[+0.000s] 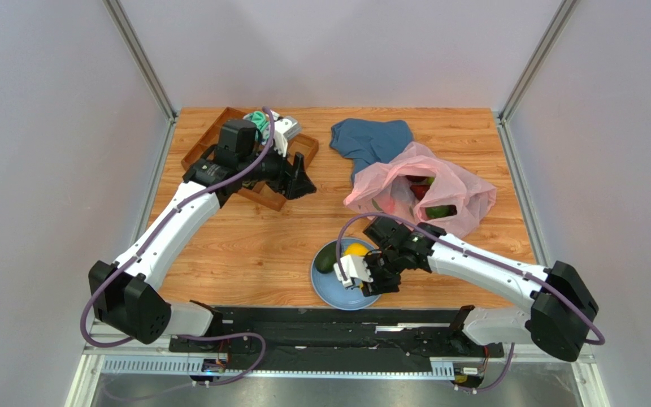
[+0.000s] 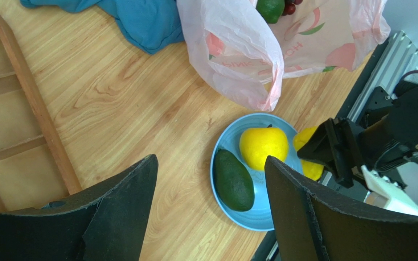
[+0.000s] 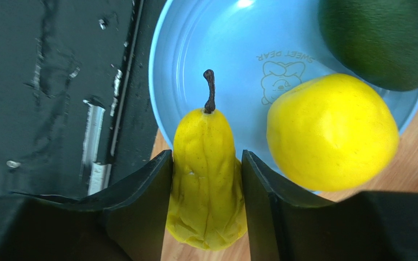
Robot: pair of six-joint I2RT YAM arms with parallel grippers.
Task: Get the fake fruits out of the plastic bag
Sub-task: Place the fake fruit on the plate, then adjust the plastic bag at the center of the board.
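The pink plastic bag (image 1: 439, 182) lies at the right back, its mouth toward the plate; it also shows in the left wrist view (image 2: 238, 54). A green fruit (image 1: 439, 210) and a dark red fruit (image 1: 422, 188) show inside it. A blue plate (image 1: 337, 297) holds a dark green avocado (image 2: 233, 179) and a yellow citrus (image 2: 264, 147). My right gripper (image 3: 207, 157) is opening around a yellow pear (image 3: 208, 179) at the plate's near rim, stem pointing over the plate (image 3: 222, 43). My left gripper (image 2: 210, 159) is open and empty, held above the table left of the bag.
A wooden tray (image 1: 218, 140) with teal socks (image 1: 261, 123) stands at the back left under my left arm. A dark blue cloth (image 1: 371, 140) lies behind the bag. A black rail (image 1: 346, 326) runs along the near edge.
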